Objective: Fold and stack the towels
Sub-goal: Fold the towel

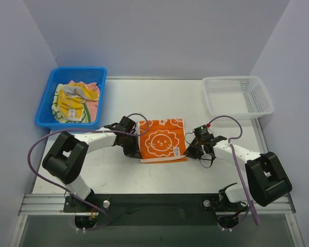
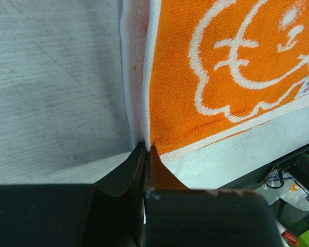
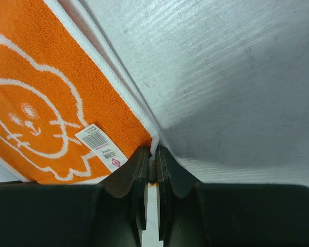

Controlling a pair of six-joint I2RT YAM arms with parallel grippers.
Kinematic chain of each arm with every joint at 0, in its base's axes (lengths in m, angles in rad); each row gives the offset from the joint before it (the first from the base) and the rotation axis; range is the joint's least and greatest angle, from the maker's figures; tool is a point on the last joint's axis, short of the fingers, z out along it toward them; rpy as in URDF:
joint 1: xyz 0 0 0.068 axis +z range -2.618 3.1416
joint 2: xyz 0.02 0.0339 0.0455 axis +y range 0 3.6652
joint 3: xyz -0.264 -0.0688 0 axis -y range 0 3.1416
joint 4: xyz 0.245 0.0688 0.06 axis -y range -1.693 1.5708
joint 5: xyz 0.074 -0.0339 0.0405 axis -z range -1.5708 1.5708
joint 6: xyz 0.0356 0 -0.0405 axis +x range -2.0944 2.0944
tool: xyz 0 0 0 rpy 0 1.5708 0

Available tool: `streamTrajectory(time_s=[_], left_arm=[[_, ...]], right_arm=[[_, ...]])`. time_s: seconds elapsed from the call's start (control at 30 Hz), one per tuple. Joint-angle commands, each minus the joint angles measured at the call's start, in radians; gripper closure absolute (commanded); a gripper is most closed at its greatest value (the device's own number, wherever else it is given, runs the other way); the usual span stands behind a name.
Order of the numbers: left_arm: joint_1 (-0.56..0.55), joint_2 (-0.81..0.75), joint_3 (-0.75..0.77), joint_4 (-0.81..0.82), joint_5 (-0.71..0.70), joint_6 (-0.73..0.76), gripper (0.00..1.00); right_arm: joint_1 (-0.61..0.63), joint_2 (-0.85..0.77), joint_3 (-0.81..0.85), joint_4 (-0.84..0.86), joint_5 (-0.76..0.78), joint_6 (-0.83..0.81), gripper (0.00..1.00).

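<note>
The orange towel (image 1: 161, 140), printed with a white lion face, is lying in the middle of the table (image 1: 118, 175), with a white layer showing along its near edge, so it is looking partly folded rather than spread in a single layer. The left gripper (image 2: 147, 152) is pinching the towel's left edge, jaws closed on the white hem, and the right gripper (image 3: 153, 154) is clamping the right near corner, jaws closed on the cloth just beside the barcode label (image 3: 100, 146). Farther out, the other towels (image 1: 74, 100) are sitting crumpled in the blue bin (image 1: 46, 110) at far left, unfolded. No towel is showing in the white basket (image 1: 239, 114) at far right, so the task is looking early: one towel mid-fold, the others waiting.
</note>
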Motion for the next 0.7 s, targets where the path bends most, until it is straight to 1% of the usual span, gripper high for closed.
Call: streamTrajectory(time_s=[0.0, 0.1, 0.17, 0.2, 0.33, 0.47, 0.53, 0.67], left_arm=[[-0.008, -0.001, -0.018, 0.024, -0.044, 0.005, 1.00], [-0.008, -0.008, -0.023, 0.024, -0.051, 0.000, 1.00], [-0.008, -0.016, -0.027, 0.024, -0.056, -0.003, 1.00], [-0.010, -0.019, -0.027, 0.022, -0.062, -0.003, 1.00], [-0.010, -0.025, -0.008, 0.016, -0.059, -0.006, 1.00], [-0.010, -0.054, 0.052, -0.024, -0.065, -0.006, 1.00], [-0.008, -0.082, 0.089, -0.056, -0.073, -0.001, 1.00], [-0.010, -0.136, 0.114, -0.087, -0.079, -0.003, 1.00]], right_arm=[[0.008, 0.025, -0.041, -0.081, 0.029, 0.008, 0.94], [0.008, 0.005, -0.046, -0.094, 0.029, -0.002, 0.92], [0.008, -0.011, -0.043, -0.101, 0.042, -0.011, 0.96], [0.007, -0.015, -0.040, -0.104, 0.046, -0.014, 1.00], [0.007, -0.017, 0.003, -0.132, 0.060, -0.034, 1.00], [0.008, -0.040, 0.086, -0.175, 0.071, -0.046, 1.00], [0.008, -0.066, 0.113, -0.209, 0.077, -0.052, 1.00], [0.008, -0.129, 0.146, -0.262, 0.088, -0.055, 1.00]])
